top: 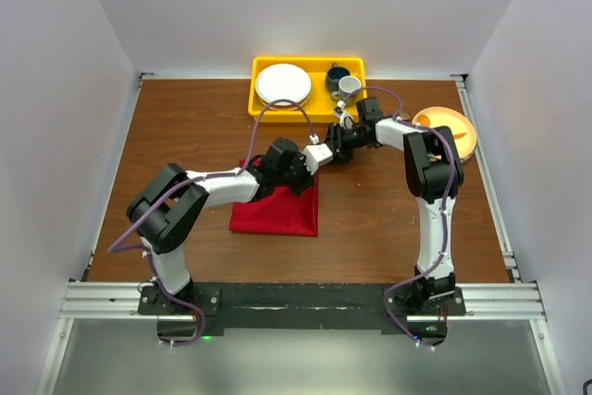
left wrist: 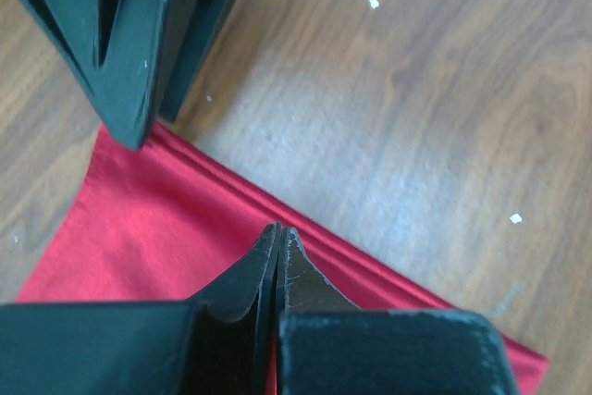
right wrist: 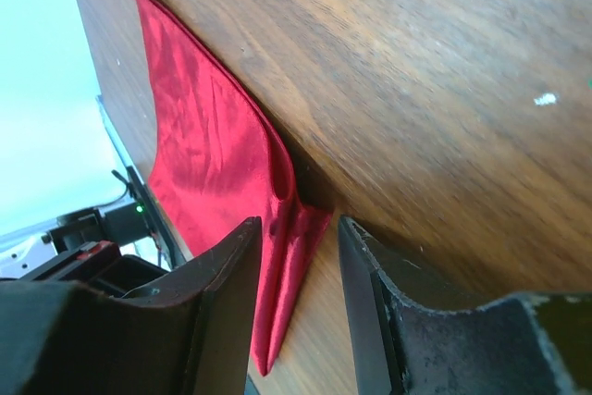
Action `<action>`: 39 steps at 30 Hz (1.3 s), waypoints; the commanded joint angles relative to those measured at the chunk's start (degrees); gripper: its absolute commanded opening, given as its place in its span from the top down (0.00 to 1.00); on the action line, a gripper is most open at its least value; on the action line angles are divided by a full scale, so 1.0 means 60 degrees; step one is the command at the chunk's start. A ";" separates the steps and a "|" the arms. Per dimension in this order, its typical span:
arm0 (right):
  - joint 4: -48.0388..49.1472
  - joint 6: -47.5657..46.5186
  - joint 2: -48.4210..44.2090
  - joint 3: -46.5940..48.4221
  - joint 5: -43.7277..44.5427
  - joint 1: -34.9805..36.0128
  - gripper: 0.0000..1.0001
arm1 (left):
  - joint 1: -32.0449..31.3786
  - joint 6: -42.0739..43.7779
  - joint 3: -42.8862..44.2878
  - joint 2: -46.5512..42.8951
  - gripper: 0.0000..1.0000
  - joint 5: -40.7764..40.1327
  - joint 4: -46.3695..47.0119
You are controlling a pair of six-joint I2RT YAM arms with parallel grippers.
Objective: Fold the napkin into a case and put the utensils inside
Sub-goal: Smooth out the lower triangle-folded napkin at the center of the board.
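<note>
**Both grippers at one corner of a partly folded red napkin**

Seen from above, the napkin [top: 276, 212] lies flat on the tabletop [top: 388, 219], just toward 7 o'clock from centre. It is a broad block with doubled layers along one edge. At least one fold looks done, but it is not yet a narrow case.

Both arms meet at its 1 o'clock corner. The left gripper [left wrist: 277, 245] is closed tight, tips together right at the napkin's edge. Whether cloth is pinched between them cannot be told. The right gripper [right wrist: 298, 228] is partly open, its jaws astride a raised corner of cloth without clamping it.

A yellow tray [top: 262, 67] sits at 12 o'clock and an orange plate [top: 462, 141] at 2 o'clock. The utensils cannot be picked out. More folding and loading them appear to remain.
</note>
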 commanded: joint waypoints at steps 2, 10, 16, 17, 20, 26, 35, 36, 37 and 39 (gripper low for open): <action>-0.0217 -0.0479 0.0807 0.0136 0.1138 0.0025 0.55 | -0.0064 0.0184 0.0688 0.0637 1.00 -0.0232 0.0484; -0.0188 -0.0479 0.0836 0.0181 0.1108 0.0025 0.58 | -0.0064 0.0022 0.0674 0.1005 1.00 -0.0058 0.0748; -0.0232 -0.0698 0.0836 0.0093 0.1328 0.0040 0.72 | 0.0126 -0.0197 0.0425 -0.0135 1.00 0.0543 0.0500; -0.0232 -0.0698 0.0851 0.0093 0.1328 0.0040 0.73 | 0.0170 -0.0197 0.0366 -0.0269 0.99 0.0630 0.0441; -0.0217 -0.0683 0.0866 0.0122 0.1314 0.0040 0.73 | 0.0273 0.0080 0.0337 -0.0548 0.98 0.0441 0.0031; -0.0144 -0.0625 0.0866 0.0093 0.1241 0.0040 0.73 | 0.0332 0.0564 0.0556 0.0052 0.99 0.0163 -0.0264; -0.0115 -0.0552 0.0968 0.0122 0.1124 0.0040 0.73 | 0.0127 0.0550 0.1244 0.1004 1.00 0.0075 -0.0219; -0.0115 -0.0537 0.0968 0.0093 0.1123 0.0025 0.73 | 0.0097 0.0550 0.1245 0.1092 1.00 0.0089 -0.0190; -0.0100 -0.0537 0.0954 0.0093 0.1109 0.0025 0.73 | 0.0083 0.0550 0.1245 0.1150 1.00 0.0031 -0.0190; -0.0086 -0.0537 0.0910 0.0020 0.1108 0.0040 0.73 | 0.0068 0.0535 0.1259 0.1326 1.00 -0.0057 -0.0233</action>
